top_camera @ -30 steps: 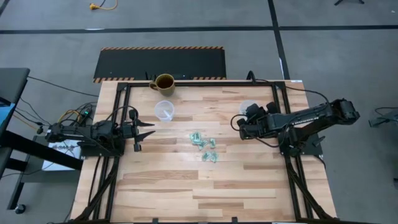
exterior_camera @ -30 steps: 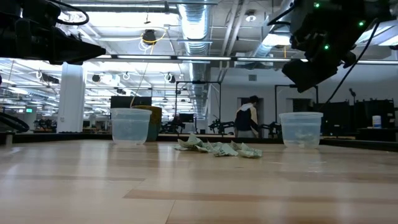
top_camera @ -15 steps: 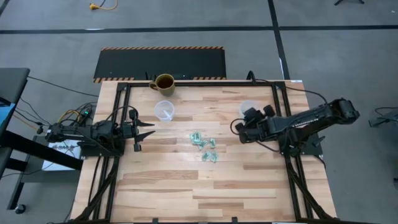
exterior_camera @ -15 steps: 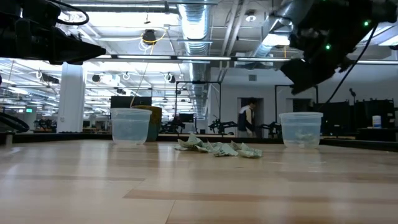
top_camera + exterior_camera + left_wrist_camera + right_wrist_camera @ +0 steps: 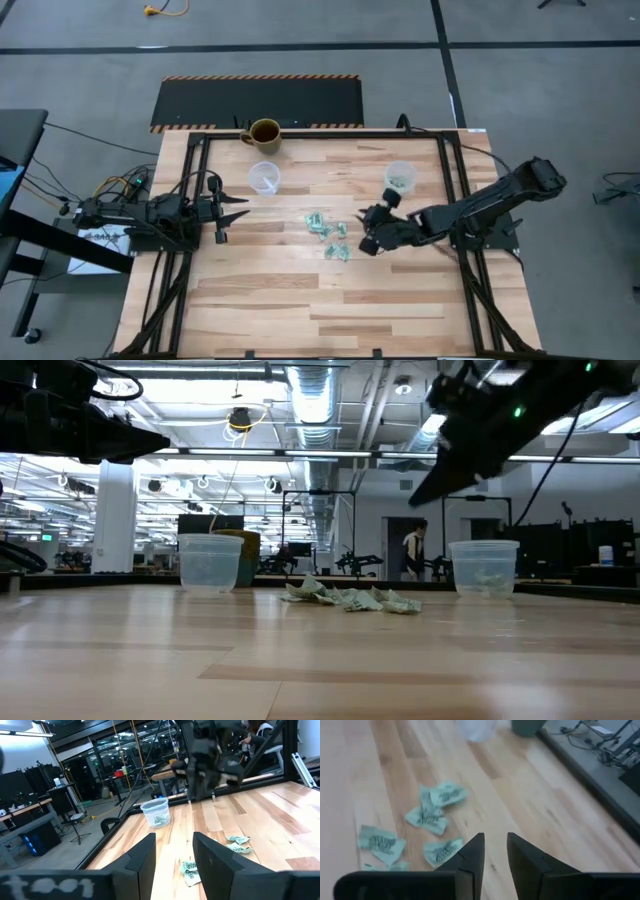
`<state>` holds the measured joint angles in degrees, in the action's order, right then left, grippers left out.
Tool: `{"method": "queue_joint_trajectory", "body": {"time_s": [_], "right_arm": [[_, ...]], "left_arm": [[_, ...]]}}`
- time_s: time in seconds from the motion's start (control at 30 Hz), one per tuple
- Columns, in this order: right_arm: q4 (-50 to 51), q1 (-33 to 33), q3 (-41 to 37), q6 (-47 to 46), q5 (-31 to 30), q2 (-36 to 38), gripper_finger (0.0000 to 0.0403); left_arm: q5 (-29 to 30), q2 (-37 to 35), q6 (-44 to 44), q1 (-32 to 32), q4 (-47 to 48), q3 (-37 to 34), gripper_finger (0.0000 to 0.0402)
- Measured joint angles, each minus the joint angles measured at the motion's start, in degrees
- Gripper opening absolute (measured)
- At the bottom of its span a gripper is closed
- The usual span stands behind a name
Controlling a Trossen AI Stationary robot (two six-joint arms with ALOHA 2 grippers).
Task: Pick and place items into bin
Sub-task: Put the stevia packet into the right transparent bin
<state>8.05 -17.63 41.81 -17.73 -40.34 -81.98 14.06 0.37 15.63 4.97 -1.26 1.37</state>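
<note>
Several small light-green crinkly wrapped pieces (image 5: 329, 236) lie loose on the middle of the wooden table, also seen in the low view (image 5: 352, 599) and the right wrist view (image 5: 431, 812). My right gripper (image 5: 364, 240) hovers open just to their right, fingers (image 5: 470, 853) pointing at them and touching nothing. A clear cup (image 5: 400, 177) at the far right holds a few green pieces. My left gripper (image 5: 243, 208) waits open at the table's left side, with nothing between its fingers (image 5: 143, 858).
A second clear cup (image 5: 264, 178) stands left of centre, with a brown mug (image 5: 264, 133) behind it at the far edge. Black frame rails (image 5: 197, 190) run along both sides of the table. Bare wood (image 5: 300, 300) fills the near half. A person (image 5: 413, 550) walks in the room beyond.
My right gripper has moved from beside the right clear cup toward the table's near-left, ending close to the pile of green pieces and uncovering the cup. The pieces and the left arm have stayed put.
</note>
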Motion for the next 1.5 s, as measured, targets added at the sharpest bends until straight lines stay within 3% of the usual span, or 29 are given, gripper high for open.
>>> {"method": "queue_joint_trajectory", "body": {"time_s": [0.23,0.43,0.9,1.5], "right_arm": [[-6.53,0.0,-0.05,0.23,0.65,-9.25,0.0077],[-12.86,0.2,-0.03,0.71,4.86,-13.57,0.0077],[-19.48,2.84,0.05,1.82,13.06,-18.97,0.0077],[-22.15,6.74,0.25,1.16,17.29,-25.0,0.0074]], "left_arm": [[0.0,-0.01,-0.01,0.0,0.0,-0.01,0.0121],[0.0,-0.01,0.12,0.0,0.0,0.0,0.0121],[0.0,-0.01,-0.16,0.02,0.0,-0.01,0.0121],[-0.02,0.0,-0.27,0.0,0.0,0.0,0.0121]]}}
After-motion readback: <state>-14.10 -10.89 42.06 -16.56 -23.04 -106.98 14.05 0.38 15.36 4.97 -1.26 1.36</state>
